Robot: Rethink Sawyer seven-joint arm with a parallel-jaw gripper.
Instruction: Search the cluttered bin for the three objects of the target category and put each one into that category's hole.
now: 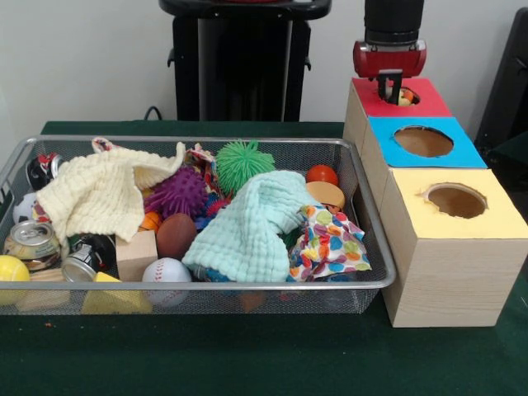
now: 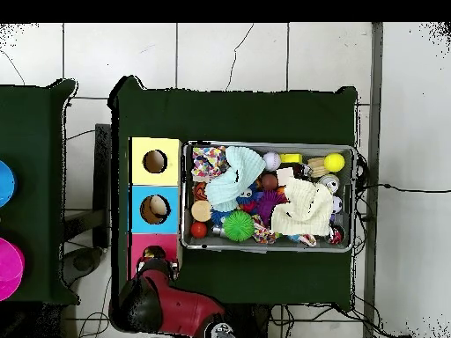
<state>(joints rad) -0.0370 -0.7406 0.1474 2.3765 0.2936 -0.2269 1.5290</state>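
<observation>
- Red-topped box at the far end of the row: your pincer (image 1: pixel 389 85) hangs right over its hole (image 1: pixel 402 96), the arm coming straight down from above.
- You can see a small tan-orange lump (image 1: pixel 405 98) in the mouth of that hole, just beside the pincer's tips; whether it is gripped or lying free, you cannot tell.
- You cannot tell either if the pincer is spread or pressed together; from overhead the red arm (image 2: pixel 167 295) covers the red top entirely.
- Your bin (image 1: pixel 206 142) sits on the green table (image 1: pixel 247 363), just beside the row of boxes, with the blue-topped hole (image 1: pixel 423 141) and the yellow-topped hole (image 1: pixel 455 200) nearer the camera.
- Look in the bin: a pale yellow cloth (image 1: pixel 99 194) lies on the left, a mint cloth (image 1: pixel 252 227) in the middle, and a spotted cloth (image 1: pixel 330 247) at the right.
- Between and behind the cloths you have a purple spiky ball (image 1: pixel 177 192) and a green spiky ball (image 1: pixel 243 162).
- Along the near rim you will find a baseball (image 1: pixel 167 271), a wooden cube (image 1: pixel 136 254), a smooth yellow ball (image 1: pixel 11 271) and two cans (image 1: pixel 33 243).
- No animal figure shows among the bin's clutter in either view.
</observation>
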